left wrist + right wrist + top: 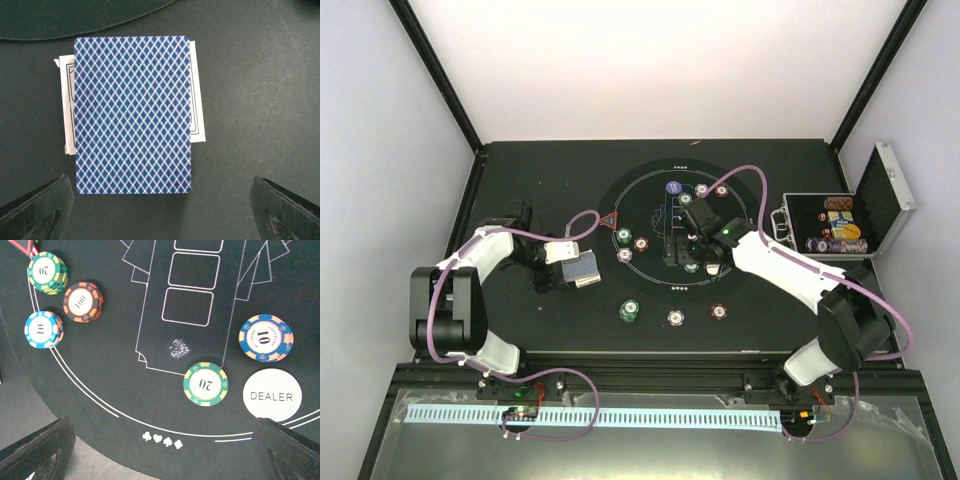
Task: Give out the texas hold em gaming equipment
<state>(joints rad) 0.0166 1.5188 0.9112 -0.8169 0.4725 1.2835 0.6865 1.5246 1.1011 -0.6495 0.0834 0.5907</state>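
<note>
A deck of playing cards (132, 114) with blue diamond backs lies on the table left of the mat, with a white card (197, 100) sticking out under it. It also shows in the top view (584, 268). My left gripper (160, 215) is open and empty, just short of the deck. My right gripper (160, 450) is open and empty above the mat's near rim. Below it lie a green 20 chip (205, 384), a blue 10 chip (266, 338) and a white DEALER button (272, 395). Green (47, 272), orange-black (83, 301) and blue (44, 329) chip stacks stand at the left.
The round black mat (650, 285) fills the table's middle. A red triangle (609, 220), a purple button (673, 187) and chips (629, 312) (676, 318) (719, 312) lie on it. An open silver case (880, 195) with chips stands at the right.
</note>
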